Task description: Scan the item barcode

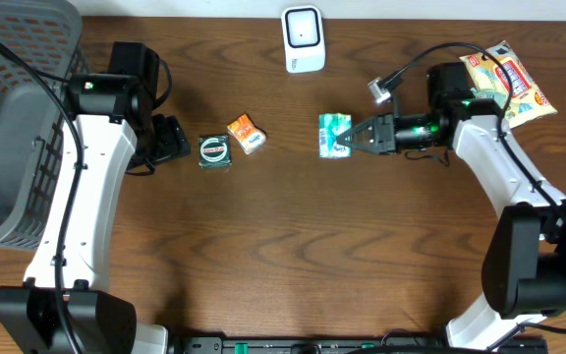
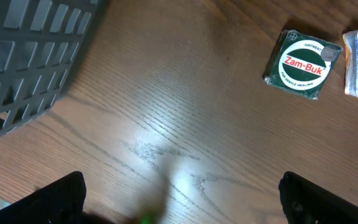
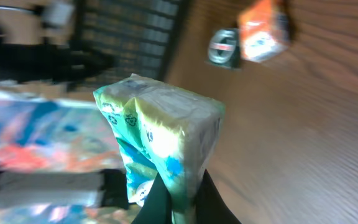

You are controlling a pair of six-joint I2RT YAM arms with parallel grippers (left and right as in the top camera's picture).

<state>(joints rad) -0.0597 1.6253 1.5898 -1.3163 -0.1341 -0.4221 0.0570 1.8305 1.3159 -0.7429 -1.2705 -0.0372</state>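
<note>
So the thing to scan looks like the green tissue pack (image 1: 335, 136), sitting just right of centre in the overhead view. The right hand (image 1: 350, 138) has it pinched by its right edge. In the right wrist view the two fingers (image 3: 194, 196) are squeezed tight on the bottom of the pack, with soft wrapper bulging above them. My guess is that an edge grip keeps the big printed faces uncovered, so whichever side has the barcode can be turned toward the scanner (image 1: 304, 39). That's the white unit at top centre, a bit up and left of the pack. I can't see a barcode in any view, but the pack is off the tabletop (image 1: 283, 246) already.

Further out, an orange packet (image 1: 247, 134) and a Zam-Buk tin (image 1: 215, 150) lie side by side left of centre, apart from the pack, probably waiting their turn. A snack bag (image 1: 507, 79) is in the upper right, behind the right arm.

The left hand (image 1: 173, 139) is left of the tin, spread fully wide and holding nothing. Only bare wood shows between its fingers in its own view. The grey basket (image 1: 18, 118) fills the upper left, likely where scanned stuff ends up.
</note>
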